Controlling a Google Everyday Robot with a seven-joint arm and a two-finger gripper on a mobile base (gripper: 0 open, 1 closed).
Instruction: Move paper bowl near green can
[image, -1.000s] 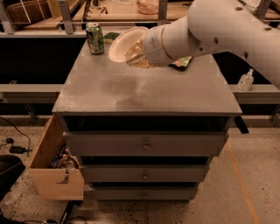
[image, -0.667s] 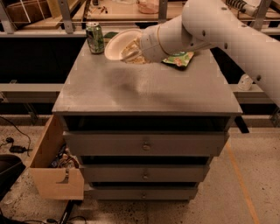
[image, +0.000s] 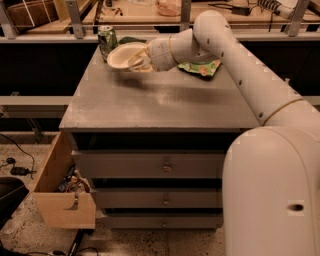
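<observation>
I'm clamping my gripper (image: 139, 57) on 1 paper bowl (image: 121, 54), rim-side, tilted | bowl's hanging just beside 1 green can (image: 106, 41), at its 4 o'clock | 1 green chip bag (image: 201, 68) is lying at my 3 o'clock

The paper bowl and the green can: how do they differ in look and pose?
The paper bowl is cream, wide and shallow; the green can is green-white, narrow and tall. The paper bowl hangs tilted in the gripper, off the table; the green can stands upright on it. Both are near the same far corner.
</observation>
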